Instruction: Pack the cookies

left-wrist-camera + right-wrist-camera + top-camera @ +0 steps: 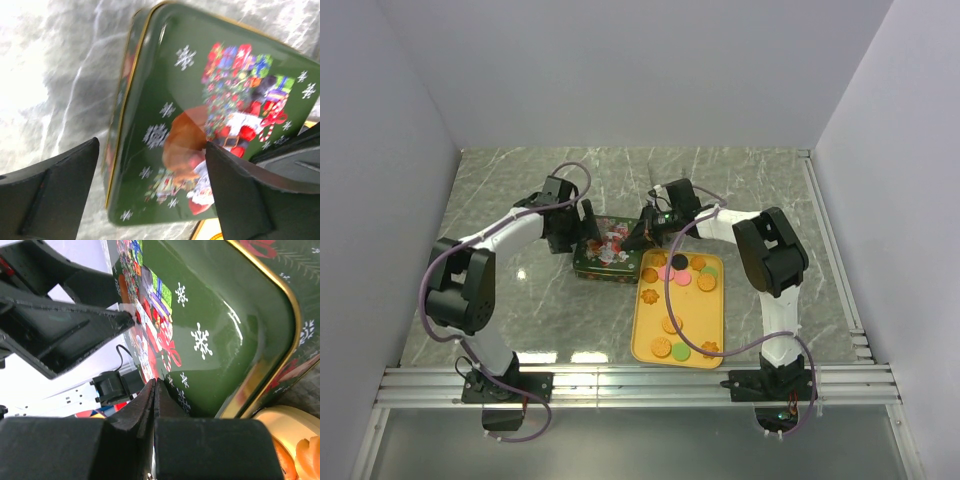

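Currently: cookies (678, 290) on yellow tray (648, 340), beside my jaws. Left jaws spread over green tin (200, 125); right jaws pressed together.

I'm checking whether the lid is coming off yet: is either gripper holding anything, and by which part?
Left gripper is open over the green tin, holding nothing. Whether the right gripper grips the tin cannot be told.

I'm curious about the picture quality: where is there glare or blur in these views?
Left wrist view: the marble tabletop is washed out white, the tin lid slightly soft. Right wrist view: bright streaks shine on the lid's green rim. Top view: evenly lit, reflections near the tray.
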